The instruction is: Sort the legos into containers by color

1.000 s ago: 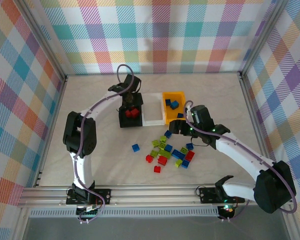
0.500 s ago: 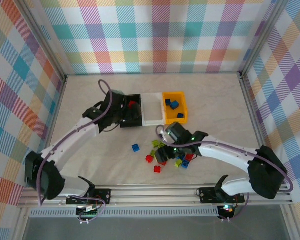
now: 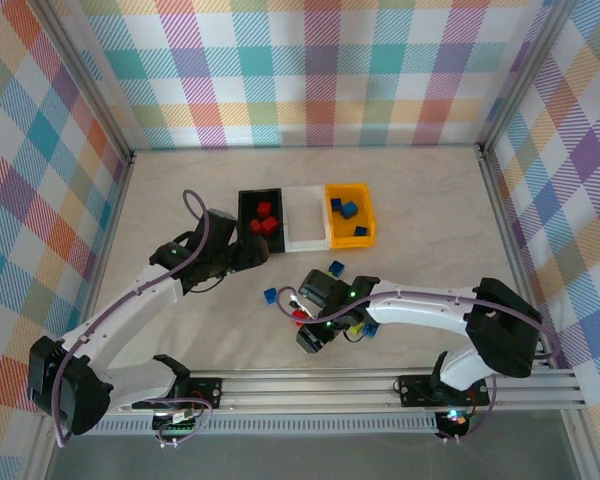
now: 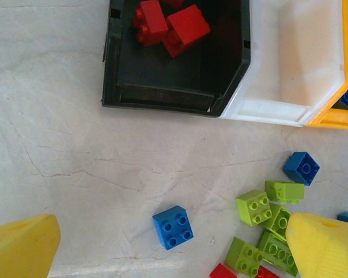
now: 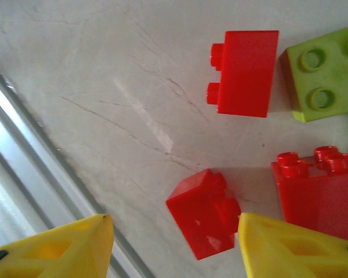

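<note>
Crowding tilted red lego (image 5: 202,221) | second red lego (image 5: 320,194) beside; lime lego (image 5: 325,78) near

The left arm (image 3: 130,305) and right arm (image 3: 420,308) are white with black joints (image 3: 500,340), mauve cables (image 3: 187,197) and yellow fingers (image 4: 23,246).

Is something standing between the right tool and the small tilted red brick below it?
Nothing visible does. The tilted red brick lies uncovered between the right tool's fingers; a larger red brick sits close beside it.
</note>
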